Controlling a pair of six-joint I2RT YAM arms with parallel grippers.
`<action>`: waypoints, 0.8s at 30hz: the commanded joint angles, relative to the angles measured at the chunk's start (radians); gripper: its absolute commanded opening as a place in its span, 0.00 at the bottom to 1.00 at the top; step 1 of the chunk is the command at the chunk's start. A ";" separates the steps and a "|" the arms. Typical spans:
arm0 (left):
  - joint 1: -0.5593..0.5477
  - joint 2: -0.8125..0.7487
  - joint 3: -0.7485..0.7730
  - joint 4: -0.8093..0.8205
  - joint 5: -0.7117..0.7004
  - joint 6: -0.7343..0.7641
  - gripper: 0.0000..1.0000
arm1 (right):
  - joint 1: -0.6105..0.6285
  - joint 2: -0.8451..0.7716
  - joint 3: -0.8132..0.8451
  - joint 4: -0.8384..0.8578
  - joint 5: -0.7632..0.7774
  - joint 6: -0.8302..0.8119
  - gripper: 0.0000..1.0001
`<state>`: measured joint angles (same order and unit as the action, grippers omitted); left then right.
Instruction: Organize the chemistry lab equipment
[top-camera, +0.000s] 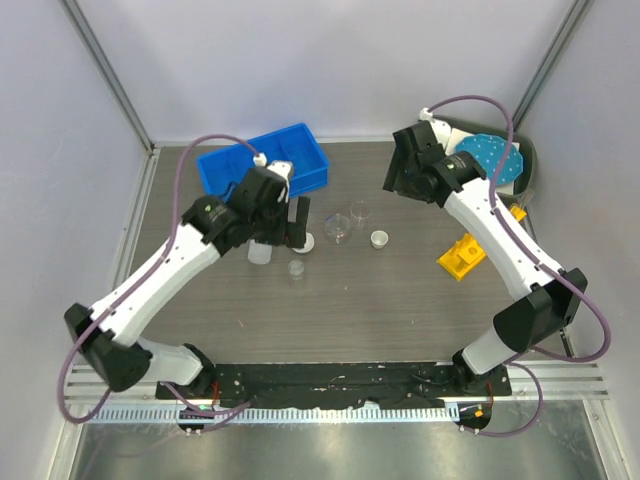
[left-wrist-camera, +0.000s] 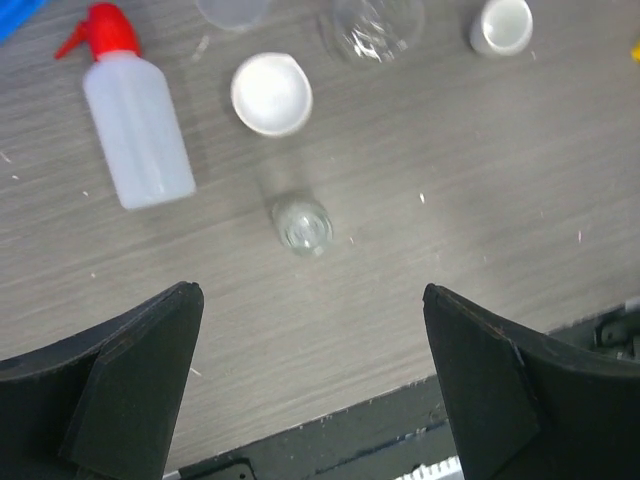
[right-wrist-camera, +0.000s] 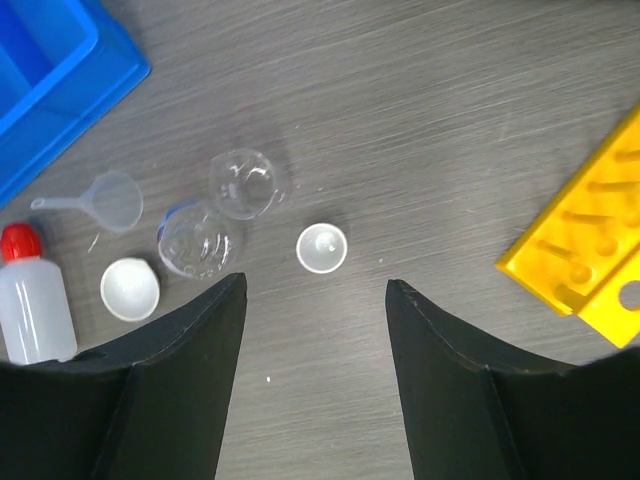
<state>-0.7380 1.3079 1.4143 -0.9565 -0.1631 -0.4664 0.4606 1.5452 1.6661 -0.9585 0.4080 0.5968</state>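
My left gripper (top-camera: 297, 222) is open and empty above the table; in its wrist view (left-wrist-camera: 310, 292) it hangs over a small clear beaker (left-wrist-camera: 302, 224), with the white squeeze bottle with a red nozzle (left-wrist-camera: 140, 140) lying to the left and a white round dish (left-wrist-camera: 271, 93) beyond. My right gripper (top-camera: 396, 175) is open and empty, held high; its wrist view (right-wrist-camera: 315, 283) shows a small white dish (right-wrist-camera: 322, 248), two clear glass vessels (right-wrist-camera: 245, 183) (right-wrist-camera: 195, 240), a clear funnel (right-wrist-camera: 105, 200) and the yellow holed tube rack (right-wrist-camera: 590, 250). The rack (top-camera: 460, 255) lies at the right.
A blue bin (top-camera: 262, 165) stands at the back left, beside the left arm. A blue white-dotted plate (top-camera: 490, 158) sits in the back right corner behind the right arm. The black base strip (top-camera: 330, 380) runs along the near edge.
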 joint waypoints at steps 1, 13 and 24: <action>0.155 0.137 0.156 -0.004 0.043 0.021 0.96 | 0.052 -0.025 0.023 0.059 -0.046 -0.049 0.63; 0.414 0.750 0.724 -0.096 -0.015 -0.120 0.92 | 0.119 -0.267 -0.261 0.162 -0.090 -0.048 0.63; 0.505 1.103 1.042 -0.076 0.037 -0.264 0.82 | 0.135 -0.304 -0.376 0.195 -0.107 -0.083 0.63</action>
<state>-0.2569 2.3604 2.3859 -1.0397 -0.1516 -0.6739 0.5896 1.2629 1.3151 -0.8177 0.3119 0.5392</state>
